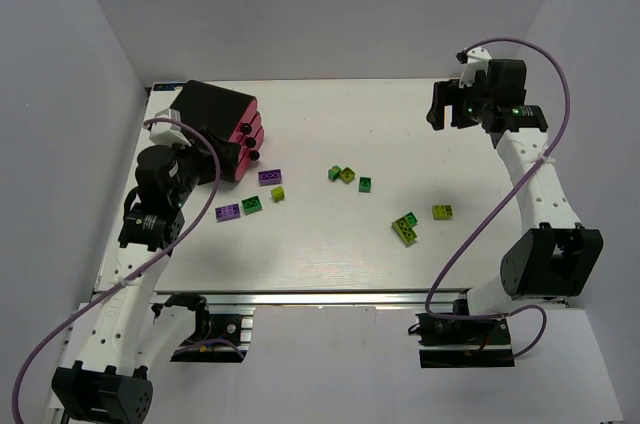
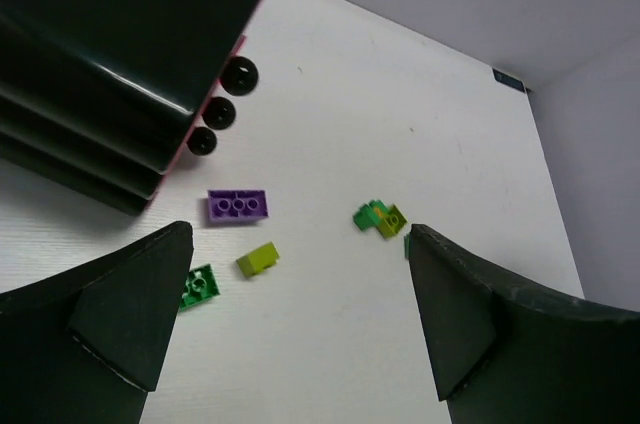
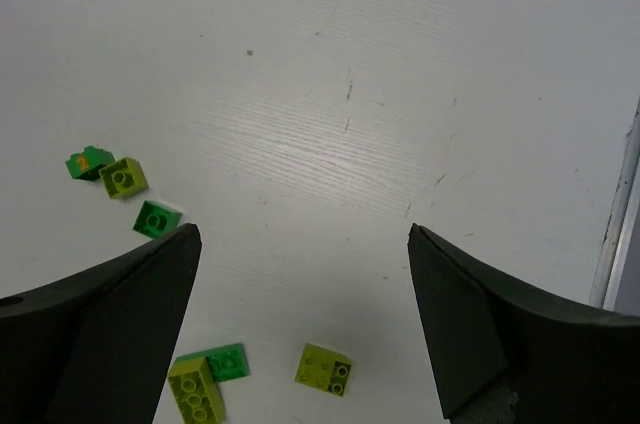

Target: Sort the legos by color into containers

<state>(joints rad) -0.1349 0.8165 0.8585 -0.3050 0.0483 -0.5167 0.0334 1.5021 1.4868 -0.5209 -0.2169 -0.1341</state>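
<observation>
The containers point(image 1: 245, 136) are stacked pink drawers with black knobs point(image 2: 218, 112) in a black cabinet point(image 1: 212, 112) at the far left. Purple, green and yellow-green legos lie scattered across the table. My left gripper point(image 1: 205, 172) hovers open beside the cabinet, above a purple lego point(image 2: 238, 206), a yellow-green one point(image 2: 258, 260) and a green one point(image 2: 200, 286). A second purple lego point(image 1: 228, 212) lies nearer the front. My right gripper point(image 1: 445, 109) is raised and open at the far right, above a yellow-green lego point(image 3: 324, 369), a stacked yellow-green and green pair point(image 3: 196, 392) and a green lego point(image 3: 157, 218).
A small cluster of green and yellow-green bricks point(image 1: 345, 175) lies mid-table. White walls enclose the table on the left, the back and the right. The drawers all look pushed in. A purple cable point(image 1: 520, 179) loops beside the right arm.
</observation>
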